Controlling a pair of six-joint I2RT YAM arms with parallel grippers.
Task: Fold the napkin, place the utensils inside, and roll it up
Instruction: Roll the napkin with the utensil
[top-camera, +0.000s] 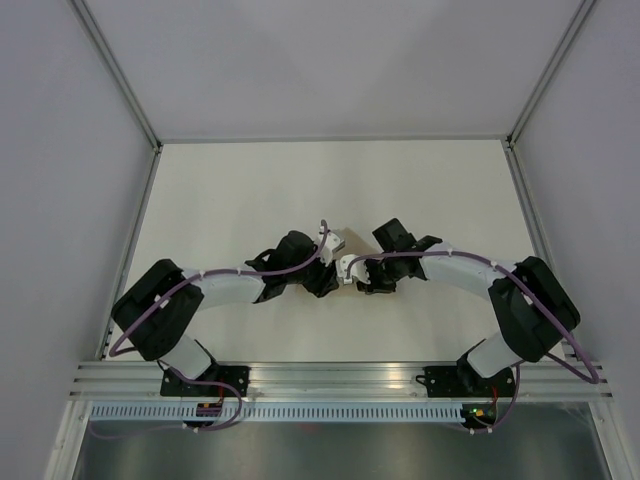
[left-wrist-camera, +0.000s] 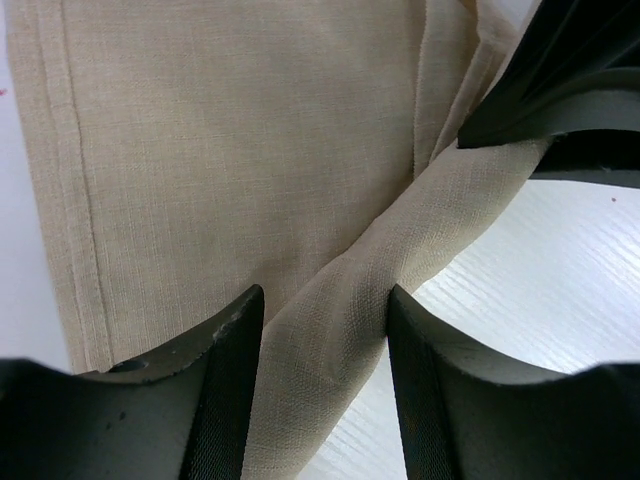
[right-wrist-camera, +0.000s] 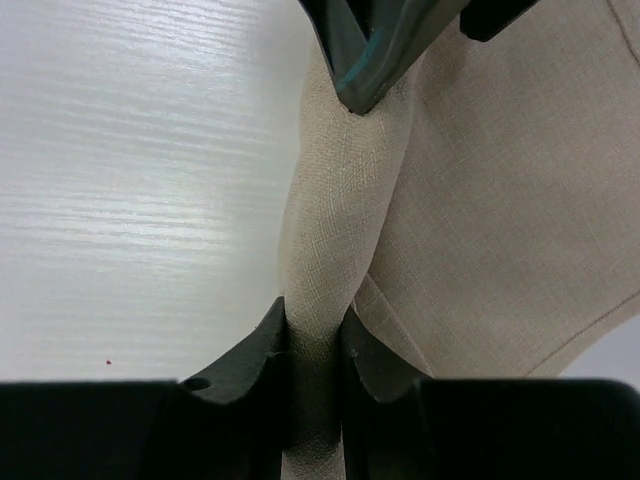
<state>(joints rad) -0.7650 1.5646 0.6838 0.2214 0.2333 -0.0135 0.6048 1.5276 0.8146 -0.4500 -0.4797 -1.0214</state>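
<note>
Over white table (right-wrist-camera: 120, 150), right jaws pinch napkin (right-wrist-camera: 335, 200).

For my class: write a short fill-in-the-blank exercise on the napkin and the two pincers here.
1. The right pincer clamps a bunched fold of the napkin; the left pincer stands ____ around it.
2. The table under the napkin is coloured ____.
3. In the left wrist view, the right pincer shows at the top ____.
Missing: open, white, right.

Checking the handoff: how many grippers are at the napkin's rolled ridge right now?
2. The left gripper straddles the napkin's ridge, jaws open around it; the right gripper is clamped on the same ridge farther along. Both arms show, so none is hidden.
</note>
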